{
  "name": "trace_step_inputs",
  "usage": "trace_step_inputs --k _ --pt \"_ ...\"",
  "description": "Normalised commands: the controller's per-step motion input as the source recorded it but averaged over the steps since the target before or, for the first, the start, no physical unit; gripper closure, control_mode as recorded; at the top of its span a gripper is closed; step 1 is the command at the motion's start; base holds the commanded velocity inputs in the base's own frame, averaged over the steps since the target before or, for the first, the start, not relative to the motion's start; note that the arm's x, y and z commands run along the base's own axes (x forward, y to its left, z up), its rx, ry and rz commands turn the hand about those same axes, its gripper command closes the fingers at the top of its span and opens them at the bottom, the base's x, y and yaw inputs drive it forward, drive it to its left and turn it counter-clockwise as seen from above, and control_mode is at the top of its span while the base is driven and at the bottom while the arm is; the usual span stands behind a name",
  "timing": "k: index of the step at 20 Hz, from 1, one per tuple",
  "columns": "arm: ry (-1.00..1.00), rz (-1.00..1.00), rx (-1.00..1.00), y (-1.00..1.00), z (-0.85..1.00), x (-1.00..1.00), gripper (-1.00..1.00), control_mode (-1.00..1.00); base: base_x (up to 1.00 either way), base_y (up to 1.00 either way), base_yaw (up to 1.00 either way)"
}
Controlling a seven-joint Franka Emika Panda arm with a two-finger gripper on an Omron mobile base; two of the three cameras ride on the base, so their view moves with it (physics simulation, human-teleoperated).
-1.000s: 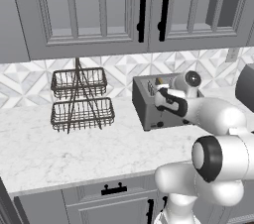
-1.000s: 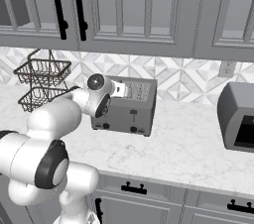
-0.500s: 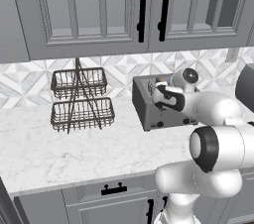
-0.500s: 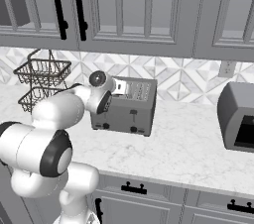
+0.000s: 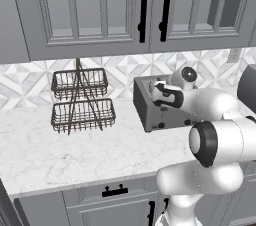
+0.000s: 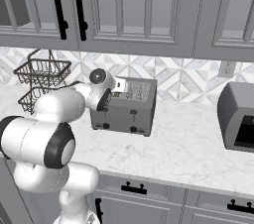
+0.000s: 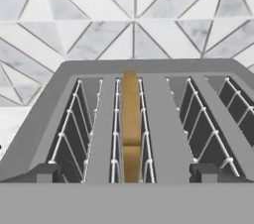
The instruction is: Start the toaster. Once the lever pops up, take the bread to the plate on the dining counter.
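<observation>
Tan bread [image 7: 130, 134] sits edge-up in the toaster [image 7: 134, 119] slot beneath the wide-open, empty end effector [image 7: 126, 173].

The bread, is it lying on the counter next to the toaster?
No, the bread stands on edge inside a slot of the toaster, between the wire guides.

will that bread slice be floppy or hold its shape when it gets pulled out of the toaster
The bread stands edge-up and straight between the slot wires, so it probably stays fairly stiff. It looks thin, likely light, and might crumble if pinched hard. The toaster looks boxy and flat-based, unlikely to tip.
</observation>
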Motion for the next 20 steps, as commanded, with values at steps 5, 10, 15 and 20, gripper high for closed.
trace_step_inputs --k 5,10,15,20 --pt "0.01 0.00 0.03 0.08 -0.09 0.05 -1.00 -1.00 0.00 0.00 0.00" --pt "0.04 0.00 0.01 0.00 -0.09 0.05 -1.00 -1.00 0.00 0.00 0.00" --pt "0.05 0.00 0.00 -0.01 -0.07 0.09 -1.00 -1.00 0.00 0.00 0.00" --pt "0.01 0.00 0.00 0.00 -0.08 0.05 -1.00 -1.00 0.00 0.00 0.00"
